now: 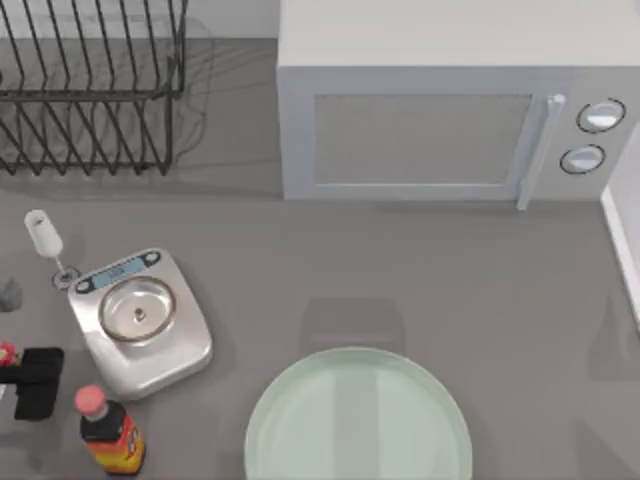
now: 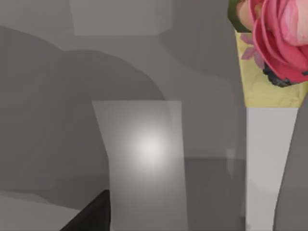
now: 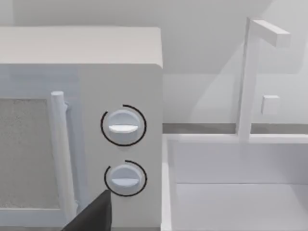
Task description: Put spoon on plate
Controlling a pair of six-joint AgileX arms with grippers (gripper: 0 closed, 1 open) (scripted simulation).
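Spoon [image 1: 43, 236], white with an oval bowl, lies untouched at ten o'clock from our empty mint-green glassy plate [image 1: 300, 420]; our left gripper [image 1: 38, 383] waits nearby, grip state unclear.

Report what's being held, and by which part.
The spoon lies free beside the scale, apart from the left claw at the table's left edge. Whether that claw holds anything else cannot be told.

by the kitchen scale [image 1: 140, 322], the left gripper [image 1: 38, 383] is a matte black block with squared edges.
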